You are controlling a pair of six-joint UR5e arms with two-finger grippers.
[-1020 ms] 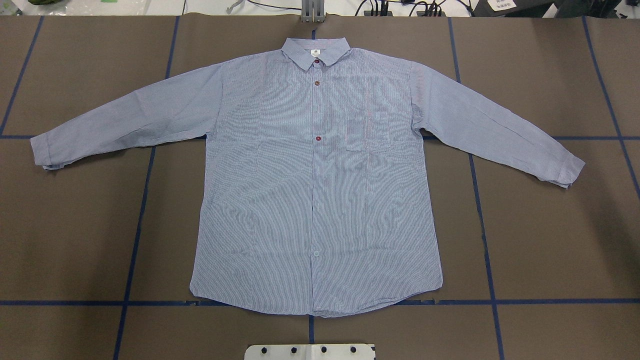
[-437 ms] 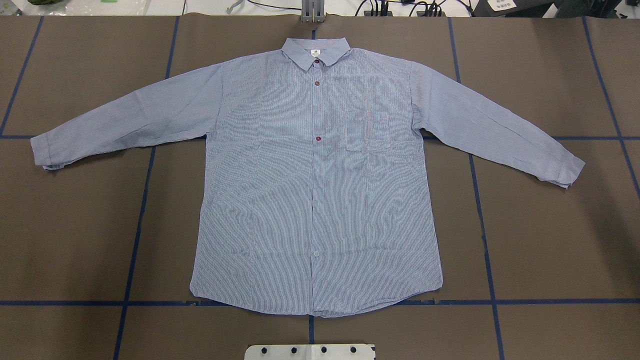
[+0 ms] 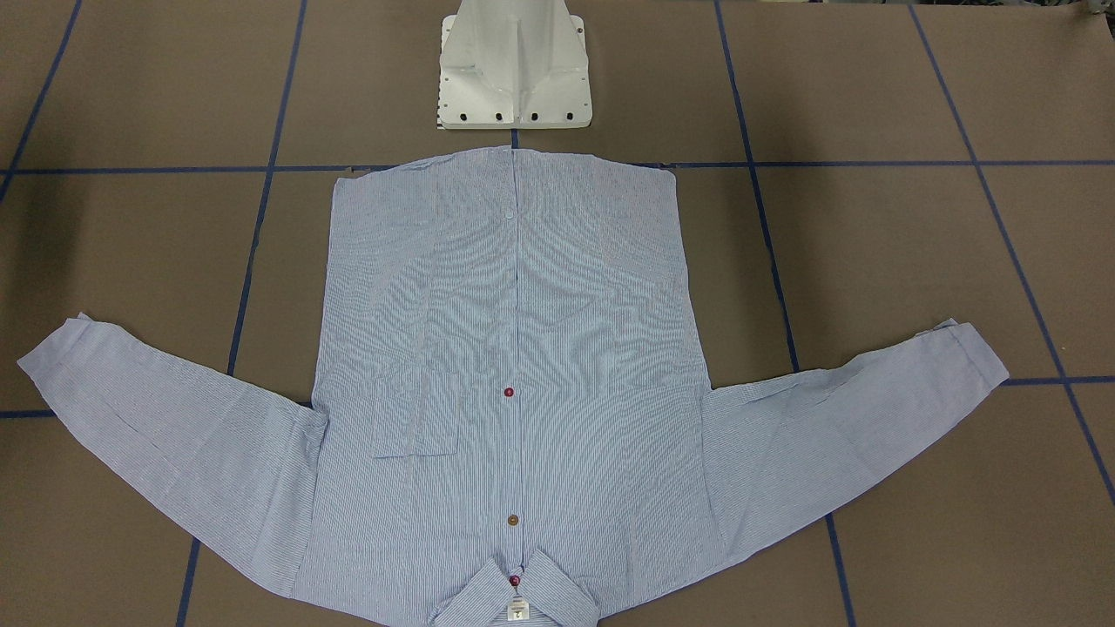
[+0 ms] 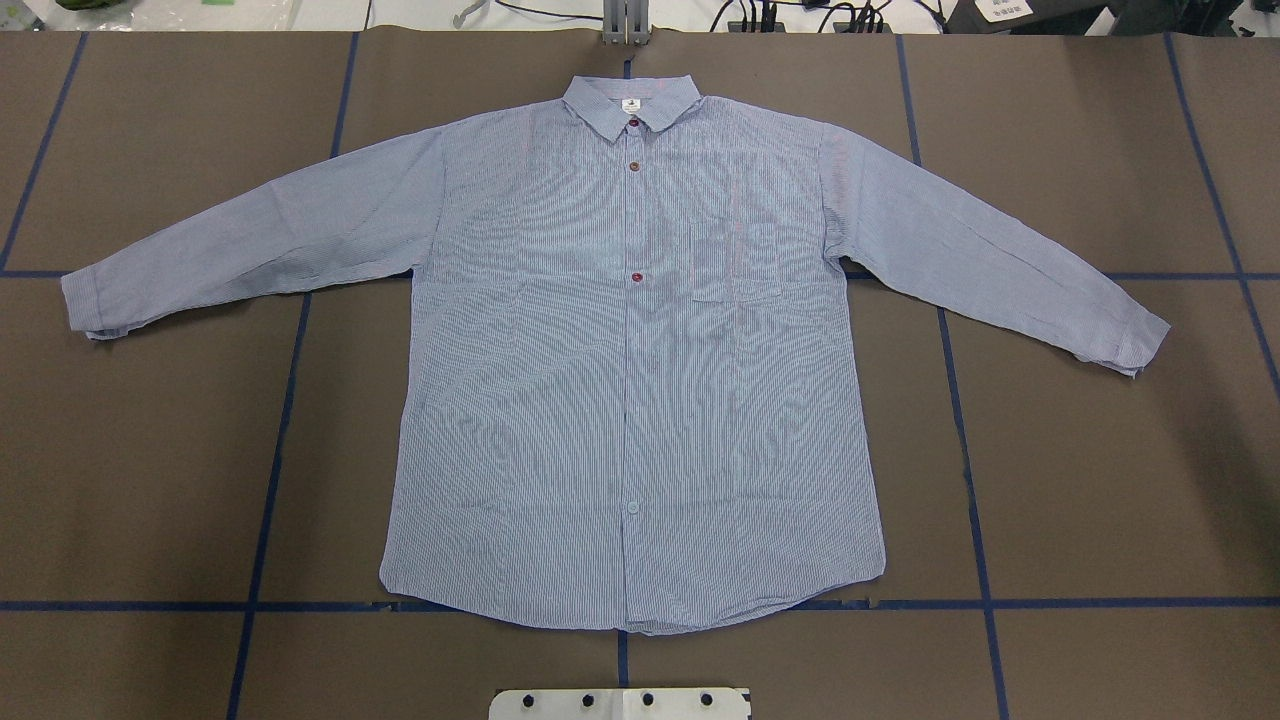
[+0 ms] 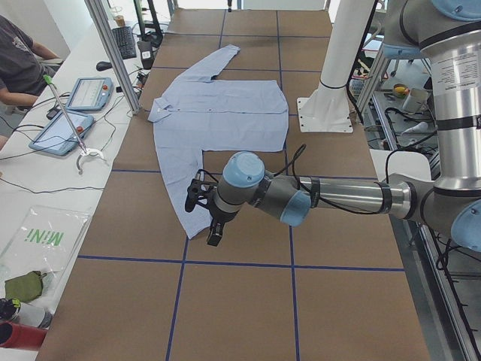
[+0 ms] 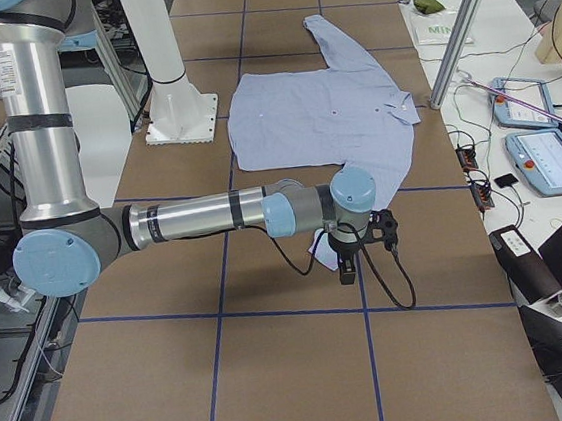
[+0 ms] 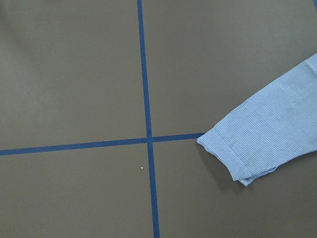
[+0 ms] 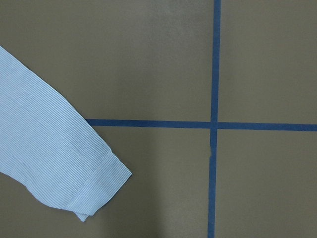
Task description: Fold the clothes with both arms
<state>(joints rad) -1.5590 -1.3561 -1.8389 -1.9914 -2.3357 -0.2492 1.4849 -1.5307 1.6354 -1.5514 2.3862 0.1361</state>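
The light blue striped shirt [image 4: 560, 400] lies flat and face up on the brown table, buttoned, with both sleeves spread out; it also shows in the front view [image 3: 592, 348]. Neither gripper shows in the overhead or front view. In the exterior left view my left gripper [image 5: 212, 235] hangs over the cuff on my left. In the exterior right view my right gripper [image 6: 346, 270] hangs by the cuff on my right. Both grippers are open. Neither wrist view shows fingers.
The white pedestal base [image 3: 514, 83] stands just in front of the shirt's hem. Blue tape lines [image 4: 270, 470] cross the brown table cover. A side table with tablets [image 5: 64, 131] and a seated person [image 5: 15, 60] runs along the far edge past the collar.
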